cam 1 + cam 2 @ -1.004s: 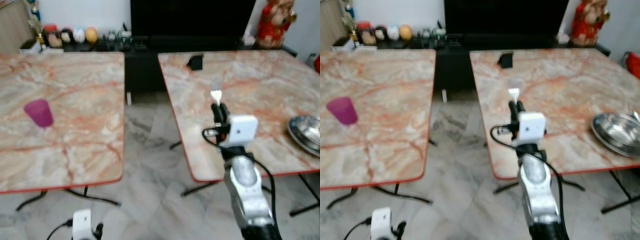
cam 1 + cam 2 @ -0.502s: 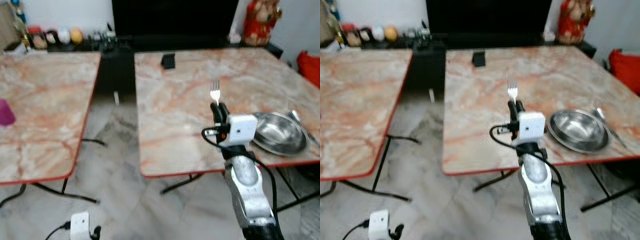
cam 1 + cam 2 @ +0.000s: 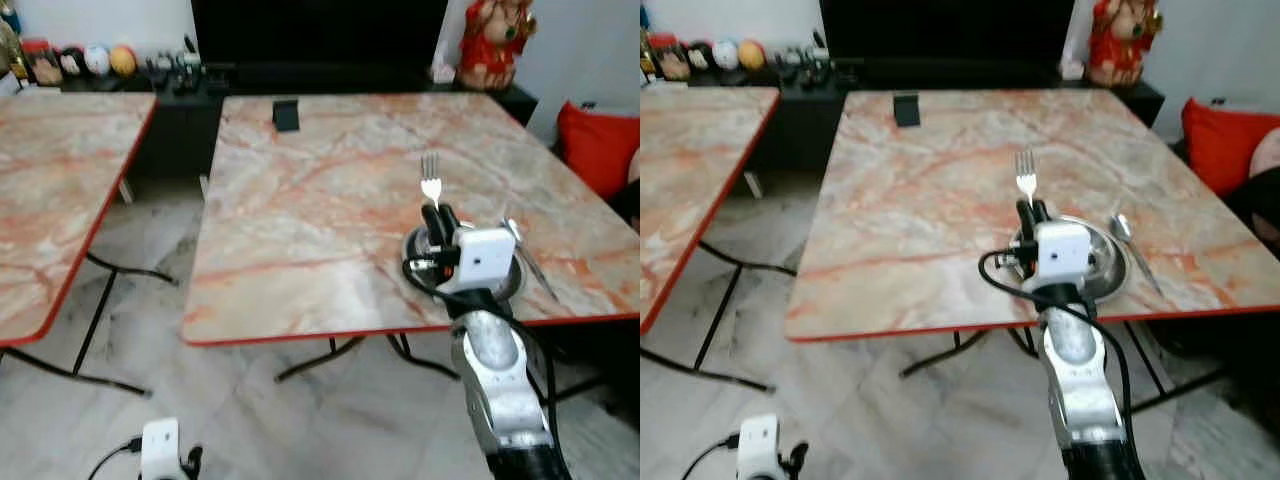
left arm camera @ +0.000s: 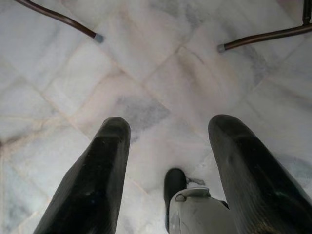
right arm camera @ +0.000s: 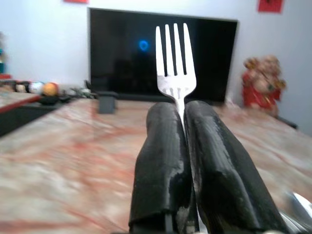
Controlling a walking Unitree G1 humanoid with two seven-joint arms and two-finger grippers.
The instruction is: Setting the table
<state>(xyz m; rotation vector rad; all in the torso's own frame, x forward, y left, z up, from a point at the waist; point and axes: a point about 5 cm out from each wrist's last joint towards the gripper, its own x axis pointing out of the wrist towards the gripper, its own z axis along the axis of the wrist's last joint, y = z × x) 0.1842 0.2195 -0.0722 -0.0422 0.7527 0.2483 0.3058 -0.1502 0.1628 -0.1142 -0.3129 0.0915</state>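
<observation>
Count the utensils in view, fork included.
2. The fork stands upright, tines up, clamped in the right hand above the table's near edge. A spoon lies on the table just right of the steel bowl. The arm may hide more.

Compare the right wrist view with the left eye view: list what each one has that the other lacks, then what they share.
The right wrist view alone gives a close look at the fingers pressed shut on the fork's handle. The left eye view alone has the steel bowl by the table's near edge, the red cushion and the left gripper hanging low over the floor. Both share the fork, upright, tines up, the right gripper, the spoon, the marble table, the black screen and the red figurine.
</observation>
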